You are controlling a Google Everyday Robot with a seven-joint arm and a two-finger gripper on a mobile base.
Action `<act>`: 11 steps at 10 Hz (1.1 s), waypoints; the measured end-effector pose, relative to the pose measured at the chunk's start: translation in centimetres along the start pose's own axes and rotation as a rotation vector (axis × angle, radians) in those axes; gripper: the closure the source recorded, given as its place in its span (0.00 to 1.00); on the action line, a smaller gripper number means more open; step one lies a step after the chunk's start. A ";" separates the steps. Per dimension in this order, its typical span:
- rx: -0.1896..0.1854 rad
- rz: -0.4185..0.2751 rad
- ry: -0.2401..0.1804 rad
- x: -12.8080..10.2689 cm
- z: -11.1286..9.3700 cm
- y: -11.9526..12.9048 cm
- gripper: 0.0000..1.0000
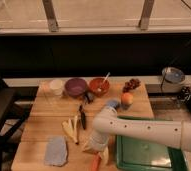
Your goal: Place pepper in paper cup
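Nearest the front edge of the wooden table (39, 117) lies the pepper (95, 163), orange-red, only partly showing at the bottom of the view. My gripper (97, 152) hangs directly over it, pointing down, at the end of my white arm (149, 132), which reaches in from the right and bends downward at the wrist. The gripper is still fairly wide and closing, not yet closed on the pepper; I cannot tell whether it touches it.

To the left of the gripper a blue-grey cloth (55, 151) lies flat. To its right is a green tray (139, 152), partly covered by my arm. A little farther back the pale yellow banana peel (71, 129) lies spread beside my wrist, and beyond it a black block (82, 117).

Past my arm sits a round orange fruit (127, 99) with a blue object (112, 103) just beside it.

Along the far edge, left to right, stand the paper cup (56, 87), a purple bowl (75, 87), an orange-red bowl (98, 87) with a spoon (105, 77) in it, and a dark red bunch of grapes (132, 83). The paper cup is well apart from the pepper, at the opposite side of the table.
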 end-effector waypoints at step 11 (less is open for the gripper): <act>0.028 -0.039 0.060 0.9 -4.9 -1.3 1.00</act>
